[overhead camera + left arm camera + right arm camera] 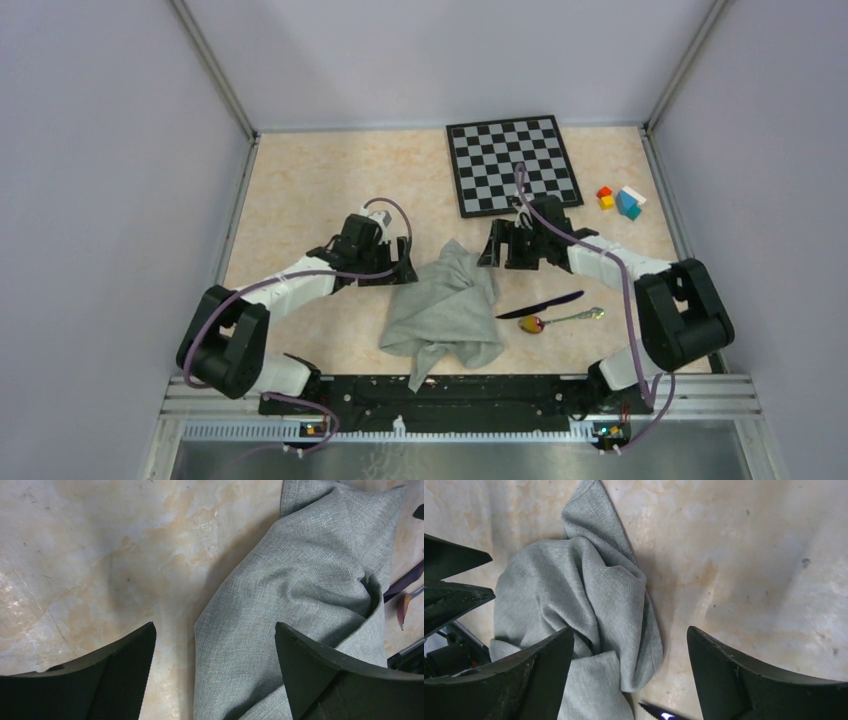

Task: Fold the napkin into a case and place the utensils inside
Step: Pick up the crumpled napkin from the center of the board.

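Observation:
The grey-green napkin (445, 310) lies crumpled in a heap at the middle of the table, not folded into a case. My left gripper (402, 270) hovers open at its upper left edge; in the left wrist view the napkin (300, 570) edge lies between the spread jaws of the gripper (215, 626). My right gripper (492, 250) stands open at the upper right corner, and its wrist view shows the gripper (630, 630) above the napkin (564, 585) folds. The dark knife (540, 305) and the spoon (560, 320) lie right of the cloth. The knife (659, 712) tip shows.
A black-and-white chessboard (512, 165) lies at the back of the table. Small coloured blocks (620, 200) sit to its right. Grey walls close in the table on three sides. The left gripper's fingers (449, 580) appear at the left edge of the right wrist view.

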`<state>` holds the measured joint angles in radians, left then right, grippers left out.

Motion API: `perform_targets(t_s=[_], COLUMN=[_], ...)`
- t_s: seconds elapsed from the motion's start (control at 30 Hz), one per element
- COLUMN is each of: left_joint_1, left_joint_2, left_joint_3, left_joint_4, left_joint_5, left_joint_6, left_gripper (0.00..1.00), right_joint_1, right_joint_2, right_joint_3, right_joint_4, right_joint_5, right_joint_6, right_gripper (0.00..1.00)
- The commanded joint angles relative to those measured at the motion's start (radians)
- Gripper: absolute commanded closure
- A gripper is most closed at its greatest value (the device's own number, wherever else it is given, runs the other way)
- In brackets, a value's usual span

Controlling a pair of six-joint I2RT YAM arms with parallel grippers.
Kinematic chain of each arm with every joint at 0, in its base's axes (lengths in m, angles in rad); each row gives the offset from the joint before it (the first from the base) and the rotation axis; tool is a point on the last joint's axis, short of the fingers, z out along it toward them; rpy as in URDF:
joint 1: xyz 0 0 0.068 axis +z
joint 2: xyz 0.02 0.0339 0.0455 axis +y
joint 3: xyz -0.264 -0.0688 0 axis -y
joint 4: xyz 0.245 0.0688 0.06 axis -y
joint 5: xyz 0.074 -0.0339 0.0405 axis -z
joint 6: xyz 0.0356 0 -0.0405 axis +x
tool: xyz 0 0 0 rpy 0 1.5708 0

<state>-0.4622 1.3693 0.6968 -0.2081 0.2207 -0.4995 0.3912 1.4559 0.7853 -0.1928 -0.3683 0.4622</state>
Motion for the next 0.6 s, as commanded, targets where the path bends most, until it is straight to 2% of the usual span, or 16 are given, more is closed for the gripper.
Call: perform_targets(t_s=[0.0,0.17,0.37,0.47,0.5,0.57], left_joint_1=[-0.007,-0.027,-0.031,-0.003,0.019,0.080], left_joint_2=[0.027,0.082,0.156,0.162,0.151,0.113], left_joint_3=[0.008,-0.013,-0.020,0.036,0.064,0.133], left_joint_4=[0.063,0.163,0.253,0.169,0.123,0.043], left_joint_5=[-0.001,0.103,0.167,0.113,0.075,0.021], left_joint_6=[-0.005,-0.063,-0.127,-0.131,-0.127,-0.103], left_gripper=[0.12,0.30,0.63,0.89,0.96,1.00], right_joint_1=[0.052,0.118,0.148,0.159,0.160,0.162], right_joint_2=[0.095,0.187,0.260,0.272,0.276,0.292], right_joint_3=[0.040,0.068,0.145,0.228,0.269,0.368], right_joint_4=[0.139,0.180,0.174,0.145,0.131,0.094], right_joint_5=[-0.001,0.042,0.062,0.071,0.072,0.079], right_joint_6=[-0.038,-0.044,-0.028,-0.024,-0.023,-0.028], right_gripper=[0.21,0.34,0.81,1.00,1.00,1.00])
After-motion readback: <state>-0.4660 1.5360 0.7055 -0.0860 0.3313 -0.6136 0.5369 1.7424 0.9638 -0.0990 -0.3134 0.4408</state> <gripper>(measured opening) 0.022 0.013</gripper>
